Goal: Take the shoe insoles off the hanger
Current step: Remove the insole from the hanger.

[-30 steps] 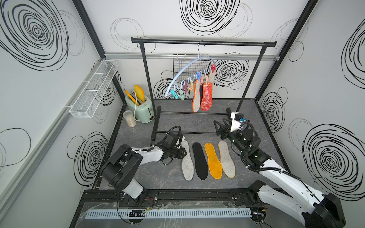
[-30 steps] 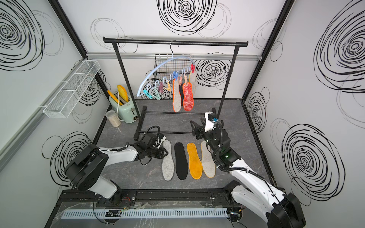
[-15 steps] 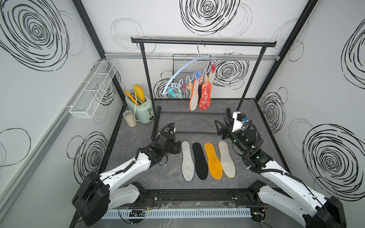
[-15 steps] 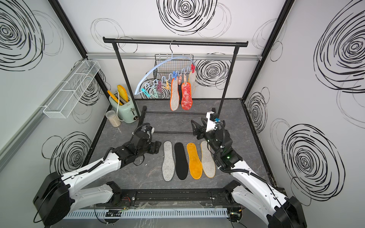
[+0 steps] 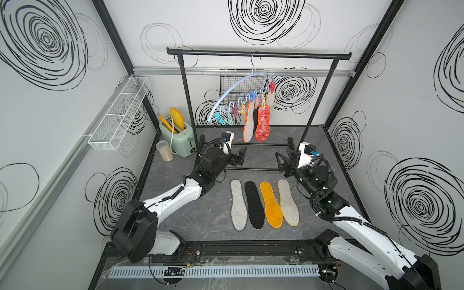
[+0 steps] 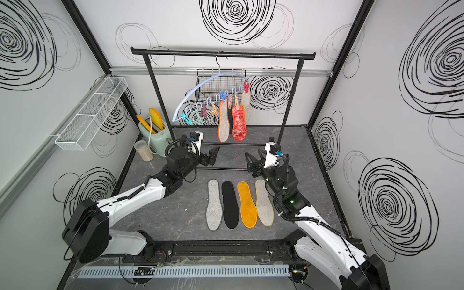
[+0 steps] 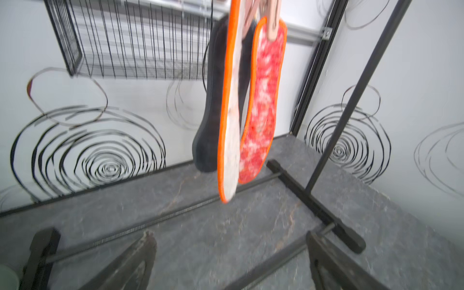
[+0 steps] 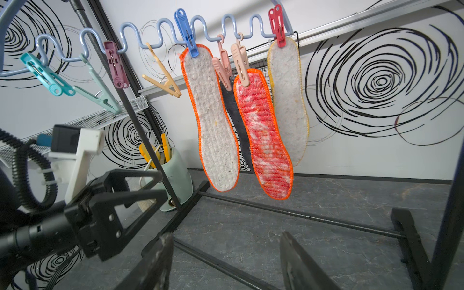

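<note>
Tugging the orange-edged grey felt insole [image 8: 213, 120], we might unhook the tilted blue plastic hanger [image 8: 153, 46]. Left fingers [image 7: 135, 261] and right fingers [image 8: 298, 263] are wide, empty.

A dark grey, marble-veined tabletop [image 5: 198, 216] carries everything. Near its middle four insoles lie flat, side by side, toes pointing near: from left to right a grey felt insole [image 5: 238, 204], a black insole [image 5: 254, 204], an orange insole [image 5: 270, 204] and a yellow-edged grey insole [image 5: 288, 202]. In the far left corner stands a mint-green toaster [image 5: 179, 139], with a pale cup [image 5: 164, 150] just beside it. The black rack [image 5: 258, 169] rests its base bars across the far half.
</note>
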Available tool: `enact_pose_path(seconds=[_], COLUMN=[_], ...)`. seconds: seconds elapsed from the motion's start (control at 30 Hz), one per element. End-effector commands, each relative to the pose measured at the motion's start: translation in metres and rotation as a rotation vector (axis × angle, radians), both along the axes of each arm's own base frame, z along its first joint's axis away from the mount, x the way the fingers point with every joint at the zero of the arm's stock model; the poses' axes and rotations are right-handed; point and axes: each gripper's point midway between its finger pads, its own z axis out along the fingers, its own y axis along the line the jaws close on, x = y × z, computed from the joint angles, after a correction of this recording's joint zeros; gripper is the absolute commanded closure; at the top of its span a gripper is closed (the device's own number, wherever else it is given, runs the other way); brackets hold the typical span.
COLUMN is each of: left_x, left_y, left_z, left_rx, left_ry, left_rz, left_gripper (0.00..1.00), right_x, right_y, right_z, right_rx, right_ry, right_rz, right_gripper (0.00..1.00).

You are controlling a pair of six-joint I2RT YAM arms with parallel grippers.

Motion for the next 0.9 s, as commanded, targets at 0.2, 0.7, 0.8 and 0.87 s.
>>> enact_pose_path(seconds=[0.2,0.7,0.8,0.87], left_x=[0.061,0.091,0.094,0.096], left_y=[-0.018,-0.028,-0.030,-0.031], left_z=[0.047,0.036,0.033,0.032], left_rx=[-0.049,-0.144,-0.147,-0.148], left_ry=[-0.137,-0.199,-0.197,-0.194], left_rz=[-0.012,-0.080,-0.100,-0.108], left_gripper=[0.08,0.43,0.58,0.70], right_x=[-0.008,-0.008,-0.006,-0.006], right_y=[0.003,0.004,0.004,0.004], right_z=[0.005,0.005,0.007,0.008], right_rx=[0.011,0.001,-0.001,-0.003], right_ry=[0.019,0.029,0.026,0.023], right_rz=[0.043,0.051,0.046,0.044], right_gripper=[0.32,0.33,0.33,0.34])
